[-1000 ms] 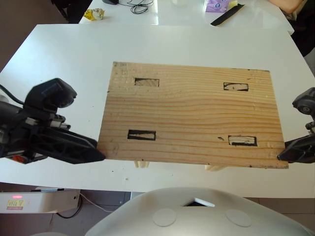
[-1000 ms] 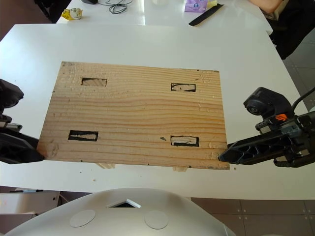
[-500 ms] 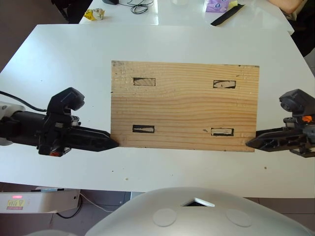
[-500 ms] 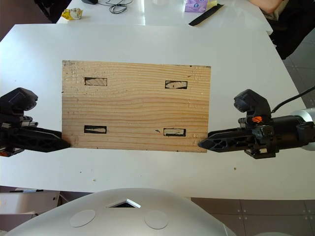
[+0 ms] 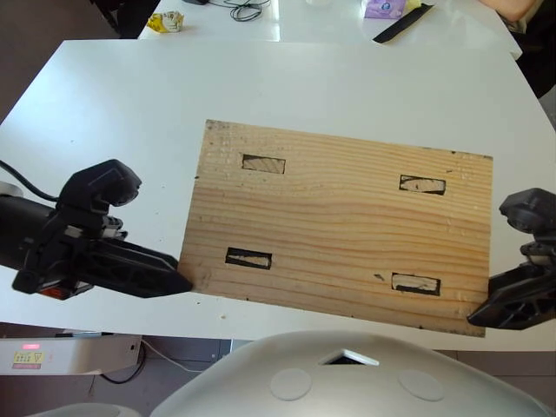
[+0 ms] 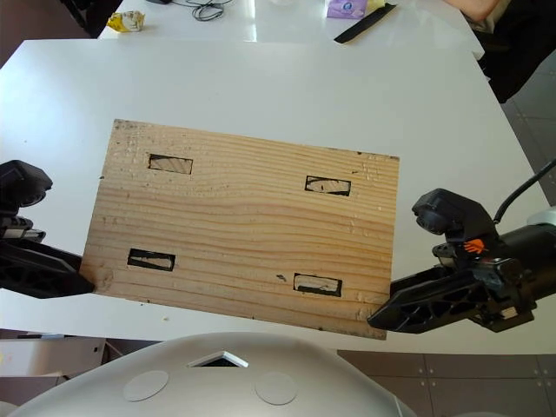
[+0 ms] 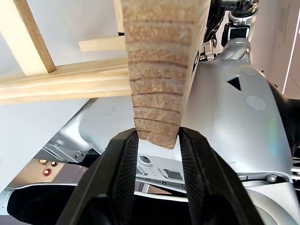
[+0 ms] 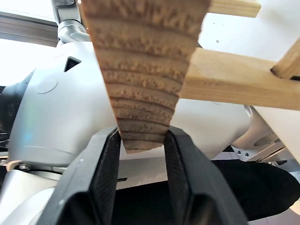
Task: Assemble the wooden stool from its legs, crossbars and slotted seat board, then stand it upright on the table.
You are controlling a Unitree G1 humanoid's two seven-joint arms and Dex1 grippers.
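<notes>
The slotted seat board (image 5: 339, 234), pale wood with several dark-edged slots, lies face up over the white table (image 5: 130, 104), skewed so its right side sits nearer me. My left gripper (image 5: 181, 283) is shut on the board's near left corner. My right gripper (image 6: 379, 320) is shut on the near right corner. In the left wrist view the fingers (image 7: 123, 161) clamp the board's end grain (image 7: 157, 84), with a leg and crossbars (image 7: 61, 84) showing under the board. The right wrist view shows the same grip (image 8: 140, 140), with a crossbar (image 8: 234, 79) beneath.
The table's front edge (image 5: 217, 314) runs just under both grippers. A second table behind carries a yellow packet (image 5: 165, 23), cables (image 5: 248, 10), a purple pack (image 5: 387, 8) and a black strip (image 5: 401, 23). Bare table surface lies left and beyond the board.
Both grippers have come back toward me with the board. The board now looks larger and is turned slightly, its right end nearer than half a second ago.
</notes>
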